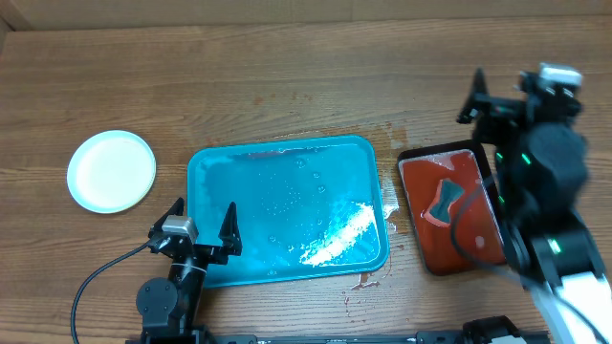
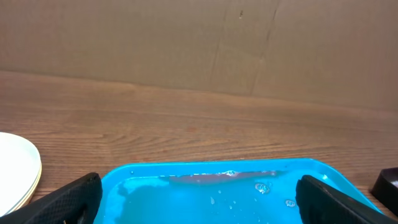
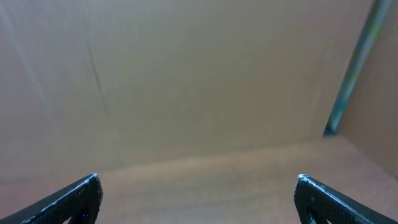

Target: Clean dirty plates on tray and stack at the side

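Observation:
The turquoise tray (image 1: pixel 287 215) lies mid-table, wet, with no plates on it and a thin red smear along its far rim. It also shows in the left wrist view (image 2: pixel 186 180). The plates (image 1: pixel 110 170) sit stacked on the bare wood to the tray's left, with the whitish-centred one on top. Their edge shows in the left wrist view (image 2: pixel 17 168). My left gripper (image 1: pixel 203 227) (image 2: pixel 199 196) is open and empty at the tray's front-left corner. My right gripper (image 1: pixel 490 103) (image 3: pixel 199 190) is open and empty, raised at the far right and facing the cardboard wall.
A black tray with a red pad (image 1: pixel 459 234) stands right of the turquoise tray, with a teal sponge (image 1: pixel 446 201) on it. Reddish water spots (image 1: pixel 363 281) lie on the wood by the tray's front-right corner. A cardboard wall runs along the back.

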Motion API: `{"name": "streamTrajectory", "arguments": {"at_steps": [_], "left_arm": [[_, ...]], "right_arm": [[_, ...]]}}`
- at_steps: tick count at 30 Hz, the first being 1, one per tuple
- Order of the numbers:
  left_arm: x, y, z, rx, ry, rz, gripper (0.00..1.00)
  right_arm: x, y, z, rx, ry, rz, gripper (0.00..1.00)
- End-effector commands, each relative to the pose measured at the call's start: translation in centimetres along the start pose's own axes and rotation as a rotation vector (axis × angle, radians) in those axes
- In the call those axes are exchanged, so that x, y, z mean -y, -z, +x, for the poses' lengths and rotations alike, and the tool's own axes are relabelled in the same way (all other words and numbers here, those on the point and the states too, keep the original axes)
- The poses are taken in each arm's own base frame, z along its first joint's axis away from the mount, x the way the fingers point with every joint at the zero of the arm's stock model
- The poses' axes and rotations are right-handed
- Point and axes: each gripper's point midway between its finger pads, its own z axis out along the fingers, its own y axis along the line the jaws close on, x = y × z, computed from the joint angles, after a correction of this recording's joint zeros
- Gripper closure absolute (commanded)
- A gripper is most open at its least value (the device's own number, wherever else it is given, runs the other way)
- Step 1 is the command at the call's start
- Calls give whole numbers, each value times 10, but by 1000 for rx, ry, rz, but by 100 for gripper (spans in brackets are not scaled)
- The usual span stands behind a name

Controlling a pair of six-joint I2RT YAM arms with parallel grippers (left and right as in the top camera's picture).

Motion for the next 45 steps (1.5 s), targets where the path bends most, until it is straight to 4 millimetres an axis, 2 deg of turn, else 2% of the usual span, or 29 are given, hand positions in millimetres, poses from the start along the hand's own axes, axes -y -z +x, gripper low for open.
{"name": "streamTrajectory", "arguments": {"at_steps": [1,4,7,12,17,21,26,28,29,38,42,45], "left_arm": [[-1,0,0,4,8,-7,0],[-1,0,0,4,8,-7,0],[-1,0,0,4,8,-7,0],[-1,0,0,4,8,-7,0],[-1,0,0,4,8,-7,0],[-1,0,0,4,8,-7,0],[-1,0,0,4,8,-7,0],[-1,0,0,4,8,-7,0],[-1,0,0,4,8,-7,0],[-1,0,0,4,8,-7,0],[-1,0,0,4,8,-7,0],[-1,0,0,4,8,-7,0]], "right_arm": [[5,38,-33,101,-60,-43,0],[5,69,-43,132,-68,-104,0],[1,97,-45,142,-75,-181,0],[9,134,-48,159,-266,-227,0],[20,163,-38,171,-420,-247,0],[24,175,-20,196,-426,-263,0],[24,167,23,177,-520,-278,0],[23,157,42,174,-580,-285,0],[21,147,60,181,-614,-293,0],[13,100,135,170,-719,-305,0],[14,91,161,135,-754,-287,0],[15,87,171,116,-748,-267,0]]}}
